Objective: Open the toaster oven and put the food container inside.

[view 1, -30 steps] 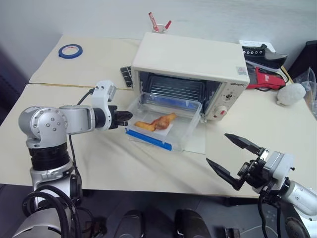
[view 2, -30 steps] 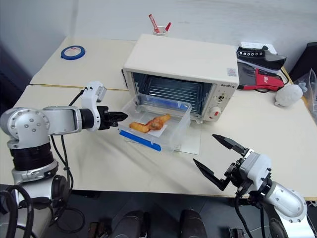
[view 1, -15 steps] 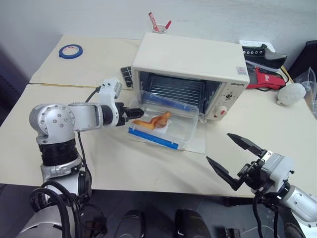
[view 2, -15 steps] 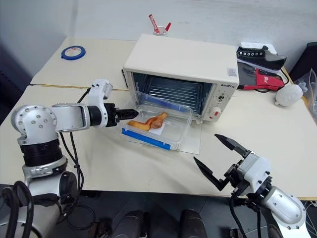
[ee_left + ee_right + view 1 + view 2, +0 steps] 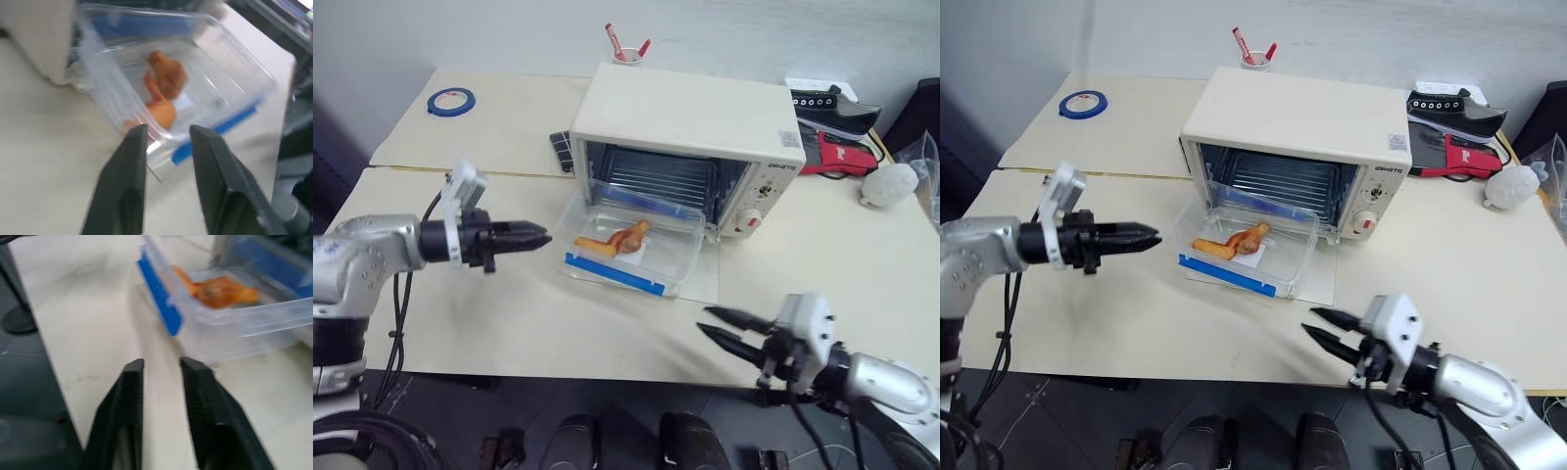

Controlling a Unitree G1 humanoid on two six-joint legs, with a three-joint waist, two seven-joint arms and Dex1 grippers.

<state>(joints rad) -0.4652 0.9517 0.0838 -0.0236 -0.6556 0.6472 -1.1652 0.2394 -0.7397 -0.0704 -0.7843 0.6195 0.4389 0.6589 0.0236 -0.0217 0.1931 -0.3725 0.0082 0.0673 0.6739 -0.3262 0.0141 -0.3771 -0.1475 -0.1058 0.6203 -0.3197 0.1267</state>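
Left gripper [image 5: 540,236], fingers nearly together and grasping nothing, points at the food container [image 5: 631,246] from just beside it, drawn back to its left. That container rests on the lowered door, half inside the toaster oven [image 5: 690,147]. Right gripper [image 5: 715,323] hovers narrow and empty over the table [image 5: 862,274] edge.

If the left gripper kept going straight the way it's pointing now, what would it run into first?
Most likely the food container. The left gripper points roughly level across the table toward the container's near left wall, with bare tabletop between them. Its wrist view puts the container straight ahead. Height is hard to judge, so it might skim the rim.
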